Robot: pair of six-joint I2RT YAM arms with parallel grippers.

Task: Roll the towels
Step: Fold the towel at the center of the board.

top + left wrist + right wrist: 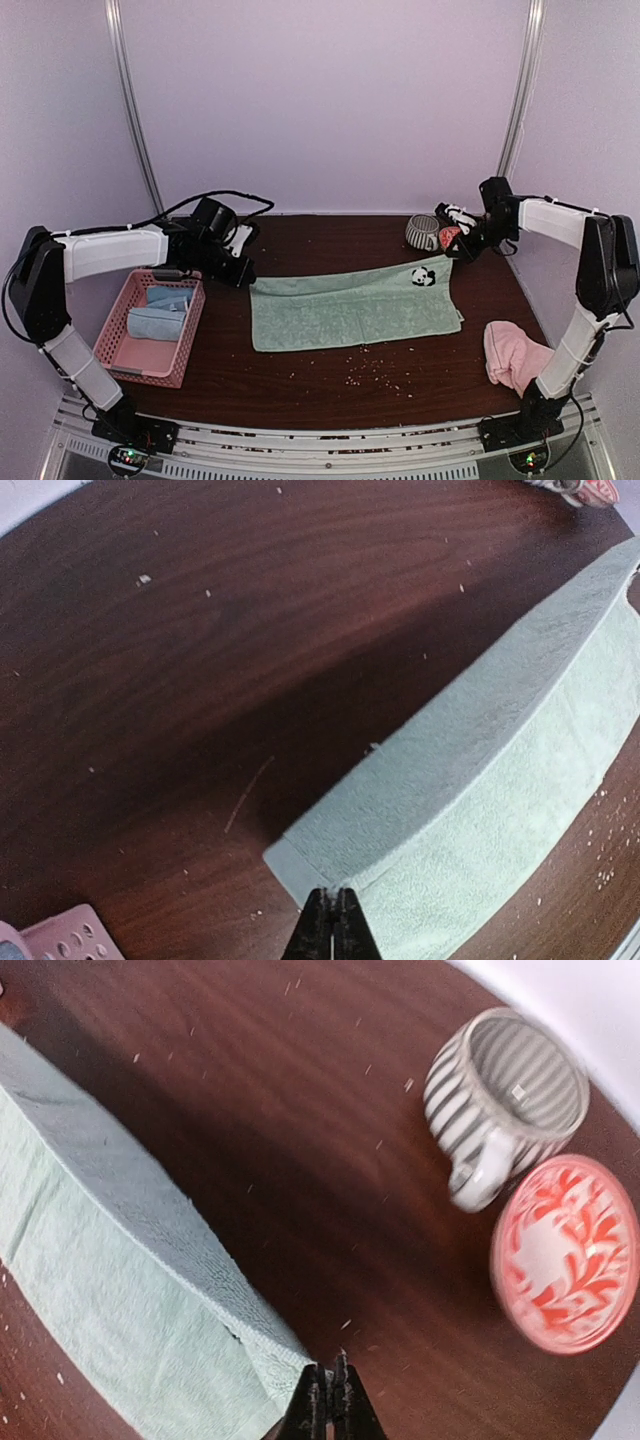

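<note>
A pale mint green towel [350,310] lies spread across the middle of the table, with a small panda patch [423,276] near its far right corner. My left gripper [240,272] is shut on its far left corner [300,865], pinching the cloth between the fingertips [331,892]. My right gripper [452,250] is shut on the far right corner [275,1360], and the hem is caught between its tips [331,1365]. The far edge is lifted into a fold in both wrist views. A light pink towel [515,357] lies crumpled by the right arm's base.
A pink basket [120,350] at the left holds pale blue cloths [160,315]. A striped mug [423,232] [505,1095] and a red-patterned dish [565,1253] stand just behind the towel's right corner. Crumbs dot the wood in front of the towel.
</note>
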